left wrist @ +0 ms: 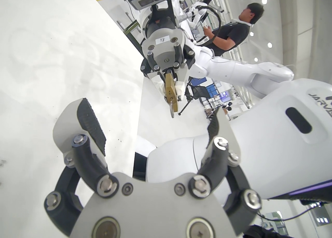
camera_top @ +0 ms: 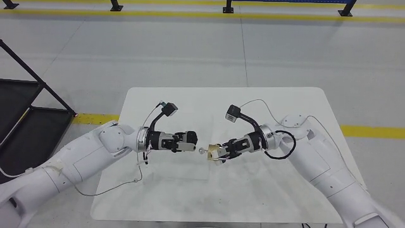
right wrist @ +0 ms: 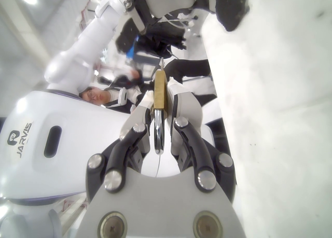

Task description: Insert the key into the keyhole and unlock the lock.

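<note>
Above the table (camera_top: 253,190), the lock (left wrist: 171,91) aimed its protruding key (left wrist: 171,111) at the left gripper (left wrist: 153,117) (fingers (left wrist: 90,124) apart, empty); the right gripper (right wrist: 158,99) had its fingers (right wrist: 181,104) clamped on the lock.

Open gap — left tool (left wrist: 151,109) to protruding key (left wrist: 171,111).

The lock (right wrist: 159,88) is brass-yellow with a shiny silver shackle (right wrist: 158,132), the key (left wrist: 171,110) is silver-grey, the left tool (left wrist: 151,115) and right tool (right wrist: 160,93) have white fingers (left wrist: 63,130) with black ribbed pads (left wrist: 90,119) on grey metal plates, and the table (camera_top: 266,107) is white with a few dark specks.
</note>
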{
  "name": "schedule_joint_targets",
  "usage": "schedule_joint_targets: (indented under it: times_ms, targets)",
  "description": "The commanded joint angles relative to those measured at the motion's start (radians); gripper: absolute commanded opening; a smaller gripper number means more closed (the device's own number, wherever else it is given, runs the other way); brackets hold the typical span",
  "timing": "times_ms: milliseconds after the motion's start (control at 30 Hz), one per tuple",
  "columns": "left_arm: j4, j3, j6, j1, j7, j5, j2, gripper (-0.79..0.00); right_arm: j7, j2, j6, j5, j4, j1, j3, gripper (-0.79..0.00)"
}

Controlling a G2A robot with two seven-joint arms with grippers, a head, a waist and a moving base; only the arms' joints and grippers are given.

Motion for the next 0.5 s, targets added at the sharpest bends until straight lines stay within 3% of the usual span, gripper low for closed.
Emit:
schedule_joint_targets:
  times_ms: [0,233,467]
  targets:
    - [0.007,-0.006,-0.008,0.005,-0.007,-0.001,-0.006,0.000,-0.004,-0.003,0.000,0.001,0.003,0.005,-0.003,-0.785]
    - [0.024,-0.029,-0.044,0.024,-0.083,-0.051,-0.022,-0.372,0.008,-0.014,-0.004,0.012,0.030,0.022,-0.012,-0.785]
    - [0.047,-0.055,-0.029,0.031,-0.151,-0.097,-0.036,-0.425,0.026,-0.022,-0.005,0.017,0.056,0.033,-0.020,-0.785]
